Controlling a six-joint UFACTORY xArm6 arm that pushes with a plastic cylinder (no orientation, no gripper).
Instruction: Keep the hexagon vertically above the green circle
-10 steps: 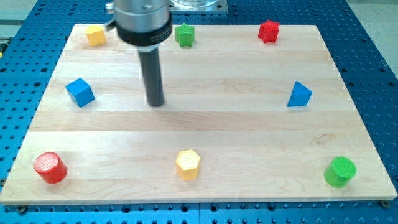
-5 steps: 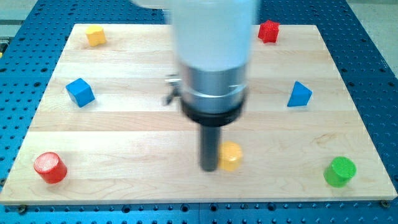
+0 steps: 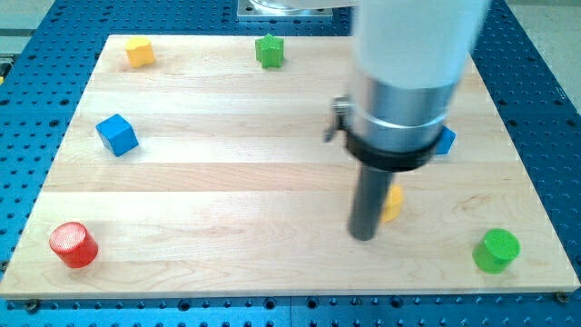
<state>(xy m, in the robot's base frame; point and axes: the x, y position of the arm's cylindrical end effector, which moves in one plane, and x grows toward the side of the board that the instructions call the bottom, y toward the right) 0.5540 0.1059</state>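
Note:
The yellow hexagon [image 3: 393, 203] lies right of the board's middle, mostly hidden behind my rod. My tip [image 3: 364, 236] rests on the board just left of and below the hexagon, touching or nearly touching it. The green circle [image 3: 497, 251], a green cylinder, stands near the board's bottom right corner, well to the right of the hexagon and slightly lower.
A red cylinder [image 3: 73, 244] stands at bottom left, a blue cube [image 3: 117, 134] at left, a yellow block [image 3: 139, 51] at top left, a green block [image 3: 269, 50] at top middle. A blue block [image 3: 445, 141] peeks out behind the arm. The board's right edge [image 3: 536, 173] borders a blue perforated table.
My rod has swept from the upper left down and then right. The yellow hexagon has been pushed right and slightly up, from bottom middle toward the green circle. The red block at top right is now hidden.

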